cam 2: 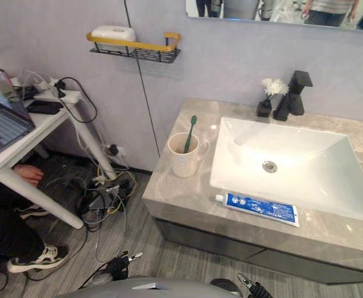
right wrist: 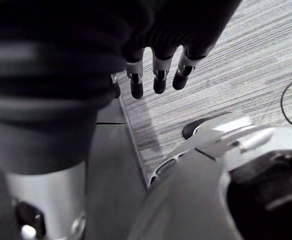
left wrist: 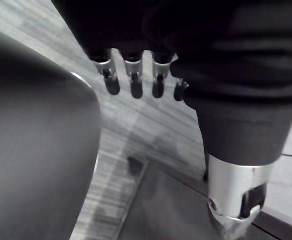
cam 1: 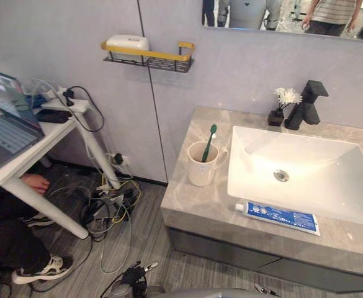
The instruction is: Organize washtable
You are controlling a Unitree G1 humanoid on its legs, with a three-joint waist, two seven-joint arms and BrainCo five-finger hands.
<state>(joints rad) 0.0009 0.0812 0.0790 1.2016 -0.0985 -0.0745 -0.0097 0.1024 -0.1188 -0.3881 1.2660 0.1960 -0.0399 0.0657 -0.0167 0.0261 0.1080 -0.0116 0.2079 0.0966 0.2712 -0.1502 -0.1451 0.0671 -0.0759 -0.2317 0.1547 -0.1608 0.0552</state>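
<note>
A cream mug (cam 1: 201,166) stands on the grey stone countertop (cam 1: 190,202), left of the white basin (cam 1: 336,186). A green toothbrush (cam 1: 209,142) leans upright inside the mug. Along the counter's front edge, in front of the basin, lies a blue and white toothpaste tube (cam 1: 279,216). My left hand (left wrist: 135,82) hangs low over the wood-grain floor with relaxed fingers, holding nothing. In its own wrist view my right hand (right wrist: 158,76) hangs the same way beside the cabinet, open and far below the counter.
A black faucet (cam 1: 306,104) and a small vase with a white flower (cam 1: 284,104) stand behind the basin. A yellow-railed wall shelf (cam 1: 149,57) carries a white box. At the left are a white table (cam 1: 20,162) with a laptop, floor cables, and a person's hand and shoe.
</note>
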